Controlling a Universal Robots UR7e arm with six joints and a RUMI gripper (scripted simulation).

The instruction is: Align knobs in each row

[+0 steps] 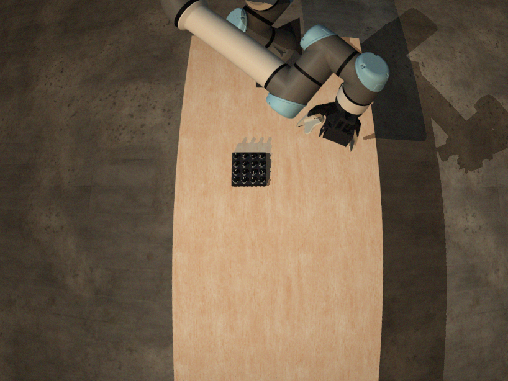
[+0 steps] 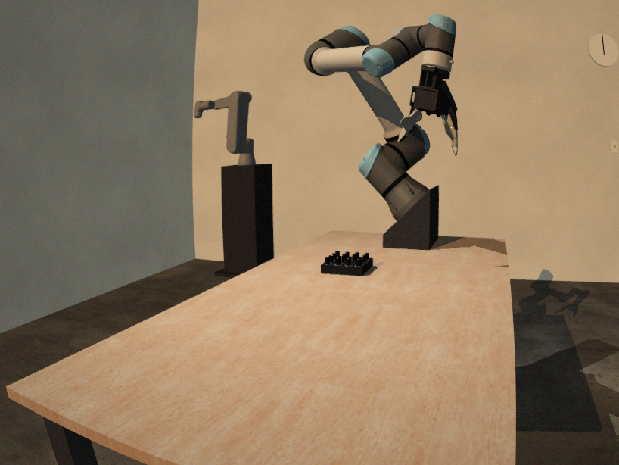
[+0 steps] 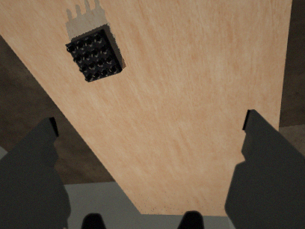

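Note:
The knob box [image 1: 250,169] is a small black square block with a grid of black knobs. It sits on the wooden table, left of its middle line, toward the arm's end. It also shows in the side view [image 2: 347,263] and at the upper left of the wrist view [image 3: 95,57]. The knob marks are too small to read. My gripper [image 1: 330,130] hangs high above the table near its right edge, well away from the box, also seen in the side view [image 2: 432,129]. Its fingers are wide open and empty in the wrist view [image 3: 149,127].
The arm's dark wedge base [image 2: 412,220] stands at the table's far end. A second grey arm on a black pedestal [image 2: 246,215] stands on the floor off the table's left side. The table edges drop to a dark floor.

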